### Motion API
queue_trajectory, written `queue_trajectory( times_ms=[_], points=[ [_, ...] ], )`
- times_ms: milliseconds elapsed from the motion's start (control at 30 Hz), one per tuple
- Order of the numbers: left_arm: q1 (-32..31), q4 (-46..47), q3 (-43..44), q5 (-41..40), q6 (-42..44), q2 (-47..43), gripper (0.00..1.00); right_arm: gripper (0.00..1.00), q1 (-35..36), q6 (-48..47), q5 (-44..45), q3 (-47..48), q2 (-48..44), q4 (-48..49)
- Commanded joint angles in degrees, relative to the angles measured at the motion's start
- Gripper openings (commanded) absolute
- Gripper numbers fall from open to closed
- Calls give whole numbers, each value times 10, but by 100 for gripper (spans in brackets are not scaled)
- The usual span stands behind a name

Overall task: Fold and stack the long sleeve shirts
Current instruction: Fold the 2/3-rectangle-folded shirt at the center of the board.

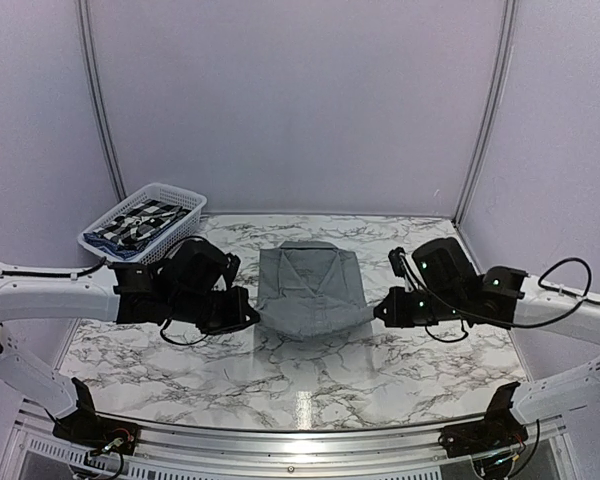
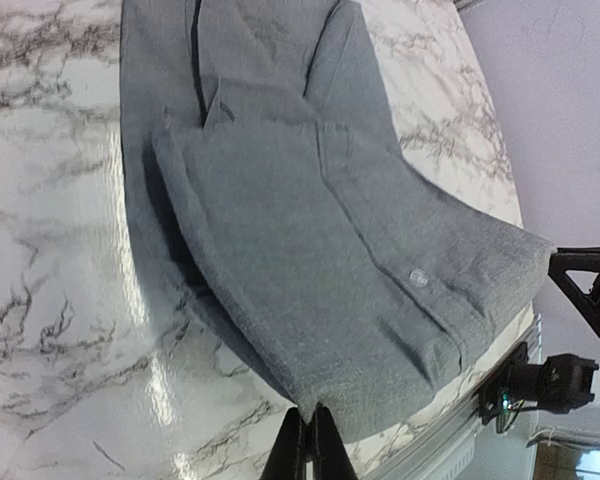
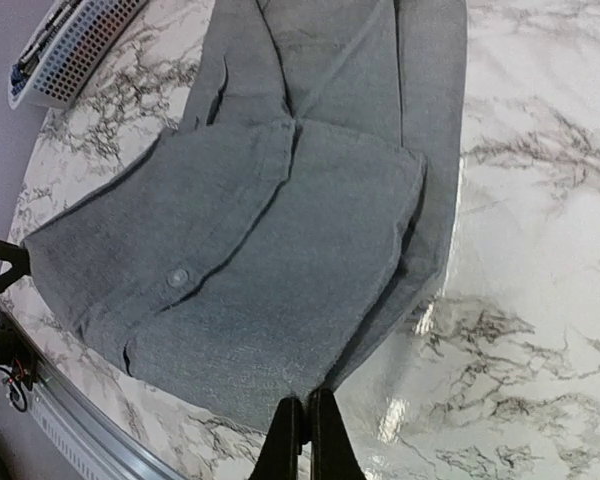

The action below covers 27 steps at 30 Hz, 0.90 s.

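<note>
**Two grippers clamp the near edge of the grey shirt (image 1: 310, 285)**

Both arms reach in over the marble table (image 1: 310, 385) and meet the shirt from opposite sides. The left gripper (image 1: 248, 318) has its fingers pressed together on the shirt's near left corner. The right gripper (image 1: 380, 310) is pinched shut the same way on the near right corner.

The shirt sits in the middle of the table, with its collar toward the far wall. It is already folded into a narrow panel. The far part lies flat on the marble. The near edge hangs stretched between the two grippers, raised off the surface with a shadow beneath it. In the left wrist view a small button (image 2: 417, 276) shows on a band of the lifted cloth.

A white basket (image 1: 170, 242) stands at the far left corner, well apart from the shirt. It holds a dark checked cloth (image 1: 135, 225).
</note>
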Motion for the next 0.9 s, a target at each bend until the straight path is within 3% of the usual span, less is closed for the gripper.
queue_trajectory(
  times_ms=[0, 200, 367, 500, 667, 867],
  points=[
    [57, -45, 99, 6, 46, 41, 0, 0, -52, -50, 5, 133, 75, -6],
    [186, -45, 290, 95, 118, 225, 0, 0, -175, -131, -53, 289, 297, 82],
    [246, -43, 479, 138, 148, 449, 0, 0, -232, -144, -101, 417, 491, 149],
    [275, -34, 580, 159, 133, 573, 0, 0, -253, -144, -111, 509, 600, 167],
    [281, -22, 600, 158, 118, 609, 0, 0, -261, -137, -128, 540, 659, 163],
    [272, 53, 462, 154, 92, 537, 0, 0, -256, -125, -135, 419, 598, 202]
  ],
)
